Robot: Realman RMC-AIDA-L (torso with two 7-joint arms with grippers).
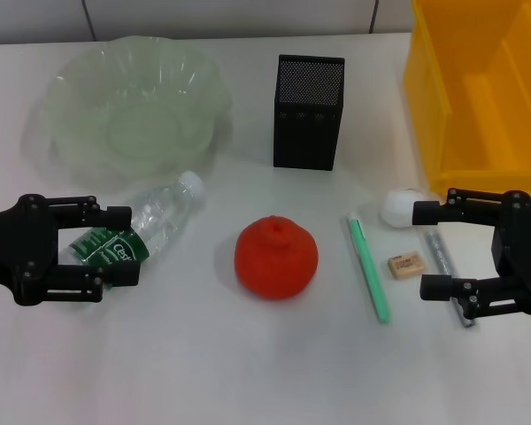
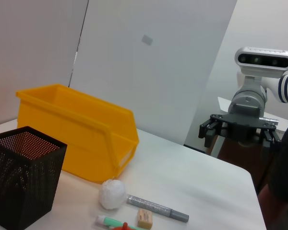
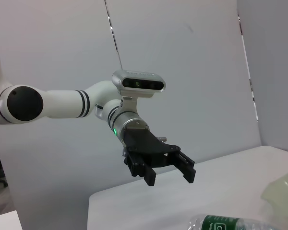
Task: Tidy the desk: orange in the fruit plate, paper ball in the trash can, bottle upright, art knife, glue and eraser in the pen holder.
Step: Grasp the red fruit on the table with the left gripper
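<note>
The orange [image 1: 276, 257] sits mid-table, its tip showing in the left wrist view [image 2: 125, 226]. The bottle [image 1: 150, 226] lies on its side, cap toward the fruit plate [image 1: 133, 102]; it also shows in the right wrist view [image 3: 230, 224]. My left gripper [image 1: 128, 245] hangs open above the bottle's label end [image 3: 170, 178]. My right gripper [image 1: 425, 250] hangs open above the eraser [image 1: 404, 264], a grey glue stick [image 1: 444, 261] and the paper ball [image 1: 398, 207]. A green art knife [image 1: 369, 266] lies beside them. The pen holder [image 1: 308, 111] and trash can [image 1: 478, 88] stand at the back.
In the left wrist view the trash can [image 2: 77, 129], pen holder [image 2: 24, 172], paper ball [image 2: 112, 194], glue stick [image 2: 158, 208], eraser [image 2: 145, 217] and art knife [image 2: 110, 222] show, with my right gripper [image 2: 240, 139] beyond. The fruit plate's rim [image 3: 283, 191] shows in the right wrist view.
</note>
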